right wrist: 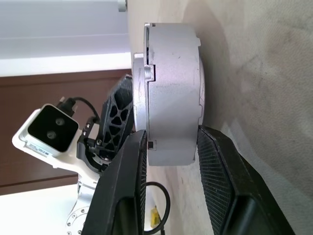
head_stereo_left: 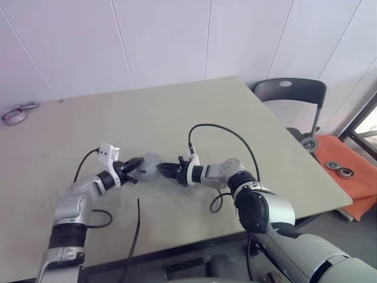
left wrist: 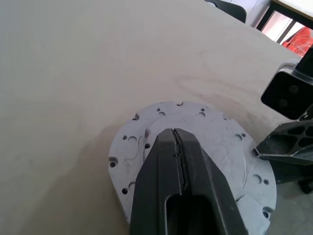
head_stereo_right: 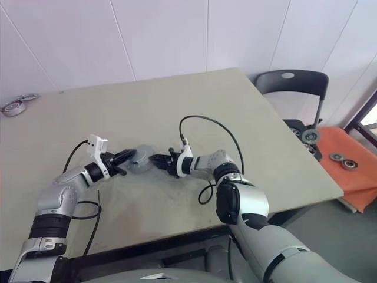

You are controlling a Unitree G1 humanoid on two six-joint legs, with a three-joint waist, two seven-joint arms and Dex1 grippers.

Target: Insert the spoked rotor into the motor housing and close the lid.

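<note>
The motor housing (head_stereo_left: 151,163) is a grey round puck on the table (head_stereo_left: 177,112), between my two grippers. Its lid (left wrist: 220,142), a grey plate with small holes, lies on top of it. My left gripper (left wrist: 174,135) is shut with its tips resting on the lid's top, a little in from the rim. From the opposite side my right gripper (right wrist: 168,139) clamps the housing's (right wrist: 173,98) edge, one finger (right wrist: 129,161) on the lid face, the other finger (right wrist: 215,161) under the base. The spoked rotor is hidden.
A tape roll (head_stereo_left: 13,115) lies at the table's far left edge. A dark chair (head_stereo_left: 291,97) stands past the right corner, beside an orange cloth (head_stereo_left: 353,194) with metal rings (head_stereo_left: 343,171). A black cable (head_stereo_left: 134,236) trails over the near edge.
</note>
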